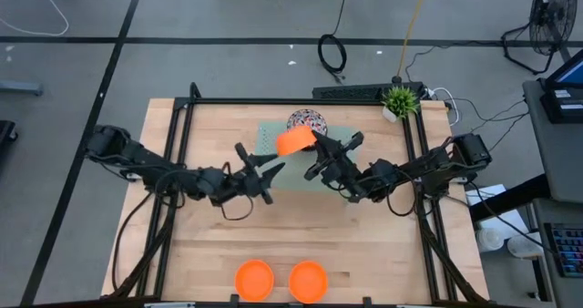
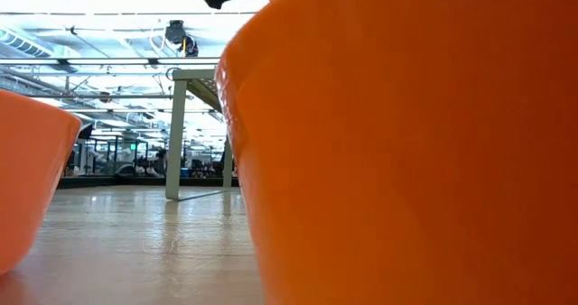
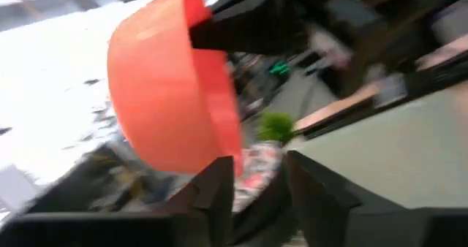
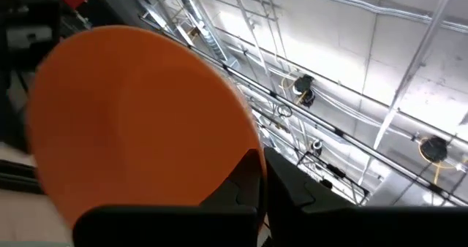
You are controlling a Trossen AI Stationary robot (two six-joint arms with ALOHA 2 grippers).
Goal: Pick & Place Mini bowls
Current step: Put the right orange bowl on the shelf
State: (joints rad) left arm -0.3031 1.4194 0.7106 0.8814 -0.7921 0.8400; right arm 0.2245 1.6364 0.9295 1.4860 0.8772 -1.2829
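my right claw (image 1: 316,144) pinches the rim of an orange bowl (image 1: 293,141), tipped on edge above the green rack (image 1: 339,135); my left claw (image 1: 260,162), at its seven o'clock, gapes free. overhead shows the floral bowl (image 1: 307,121) at twelve, two orange bowls (image 1: 281,281) at six.

One plain orange mini bowl (image 1: 293,141) is up in the air, tilted on its side, above the pale green rack (image 1: 339,135). The right gripper (image 1: 319,143) is closed on its rim, and the left gripper (image 1: 258,159) stands just beside it, fingers a little apart, not touching it as far as the left wrist view shows. A floral mini bowl (image 1: 307,122), red, white and dark, sits on the rack just beyond the held bowl, farther from both grippers. Two more orange mini bowls (image 1: 254,279) (image 1: 308,281) stand upright, side by side, at the near table edge, well apart from both grippers.
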